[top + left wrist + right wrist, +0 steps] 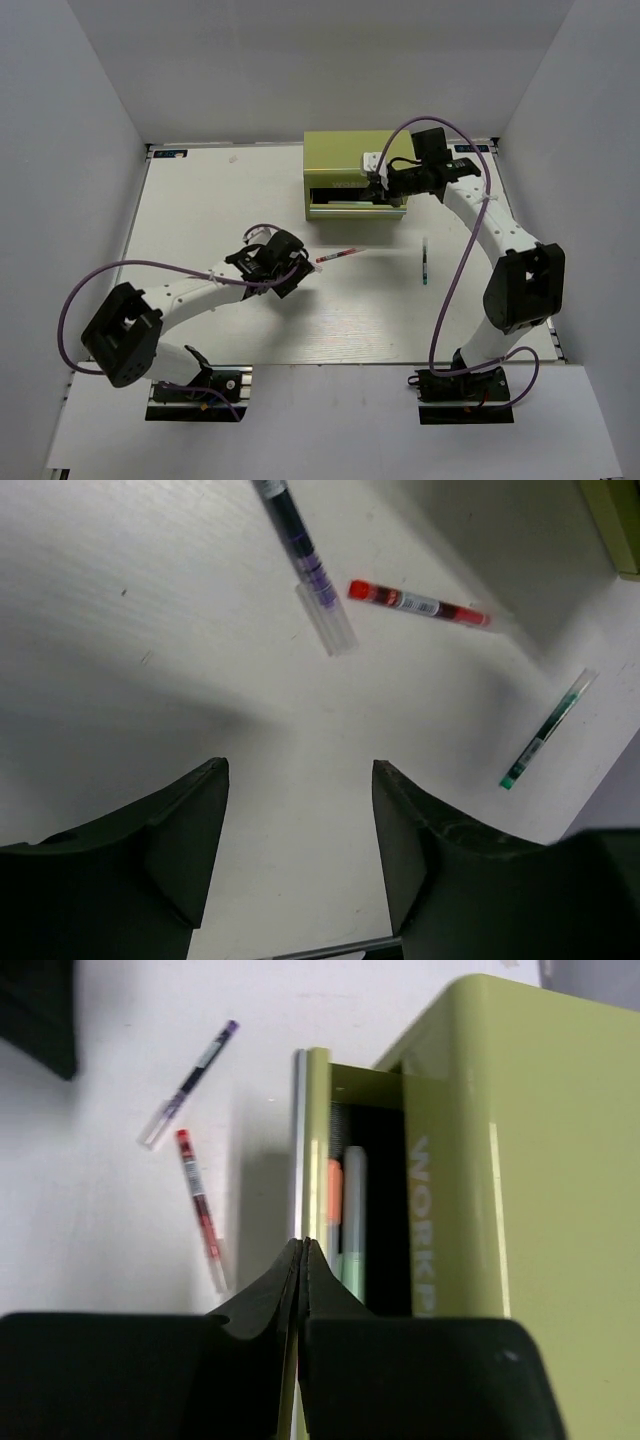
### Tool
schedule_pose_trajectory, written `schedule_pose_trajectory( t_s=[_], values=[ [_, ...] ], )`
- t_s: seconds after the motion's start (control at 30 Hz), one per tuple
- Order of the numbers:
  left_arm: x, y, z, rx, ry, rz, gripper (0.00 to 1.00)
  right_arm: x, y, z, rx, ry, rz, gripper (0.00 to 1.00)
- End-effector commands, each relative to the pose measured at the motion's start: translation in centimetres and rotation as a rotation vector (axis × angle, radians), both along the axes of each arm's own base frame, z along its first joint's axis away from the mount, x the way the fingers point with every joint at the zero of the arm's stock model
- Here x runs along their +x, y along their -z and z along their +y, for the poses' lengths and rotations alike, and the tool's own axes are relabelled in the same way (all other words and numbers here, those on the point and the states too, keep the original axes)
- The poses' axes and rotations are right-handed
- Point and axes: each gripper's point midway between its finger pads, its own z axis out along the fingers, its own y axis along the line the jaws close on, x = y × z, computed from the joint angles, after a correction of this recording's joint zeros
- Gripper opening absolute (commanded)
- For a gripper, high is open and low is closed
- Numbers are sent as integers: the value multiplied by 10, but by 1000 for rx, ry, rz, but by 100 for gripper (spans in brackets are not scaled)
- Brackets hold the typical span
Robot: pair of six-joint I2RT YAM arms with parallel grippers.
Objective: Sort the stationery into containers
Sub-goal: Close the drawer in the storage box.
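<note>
The olive-green cabinet [350, 158] stands at the back, its lower drawer [355, 203] pulled partly out. My right gripper [378, 186] is shut above the drawer's front panel [305, 1130]. An orange marker [334, 1195] and a pale green marker [353, 1210] lie inside the drawer. My left gripper [292, 262] is open and empty above the table [300, 765]. The red-and-white pen [338, 256] lies just right of it [420, 604]. A purple-and-black pen with a clear end [300, 550] lies beside it. The dark thin pen [424, 262] lies further right. No light blue piece shows.
White walls enclose the table [200, 210] on the left, back and right. The right arm's elbow [522, 285] stands over the right edge. Purple cables loop from both arms. The cabinet's corner shows at the top right of the left wrist view [625, 520].
</note>
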Motion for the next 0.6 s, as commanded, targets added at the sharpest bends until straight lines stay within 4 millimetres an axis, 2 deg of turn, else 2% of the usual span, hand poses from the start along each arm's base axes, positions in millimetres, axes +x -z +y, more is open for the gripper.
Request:
schedule_pose_trajectory(
  t_s=[0.0, 0.03, 0.07, 0.2, 0.23, 0.27, 0.33, 0.4, 0.57],
  values=[
    [25, -19, -14, -21, 34, -63, 68, -38, -15, 1, 5, -111, 23, 0],
    [28, -11, -15, -7, 40, -41, 63, -47, -4, -5, -39, -108, 73, 0],
    [34, -15, -18, -19, 46, -40, 61, -48, 5, -5, -65, -124, 72, 0],
    [42, -7, -21, 3, 62, -5, 62, -51, 37, -11, -153, -87, 160, 0],
    [43, -7, -20, -1, 69, 0, 68, -46, 43, -16, -188, -31, 178, 0],
    [45, -7, -22, -1, 69, 0, 71, -34, 43, -12, -182, -20, 132, 0],
    [40, -6, -24, -9, 83, 19, 78, -26, 54, -16, -217, 38, 150, 0],
    [39, -2, -20, -9, 79, 32, 79, -12, 55, -12, -221, 64, 112, 0],
    [41, -10, -19, -43, 77, 2, 80, 15, 65, -10, -253, 156, 82, 0]
  ],
)
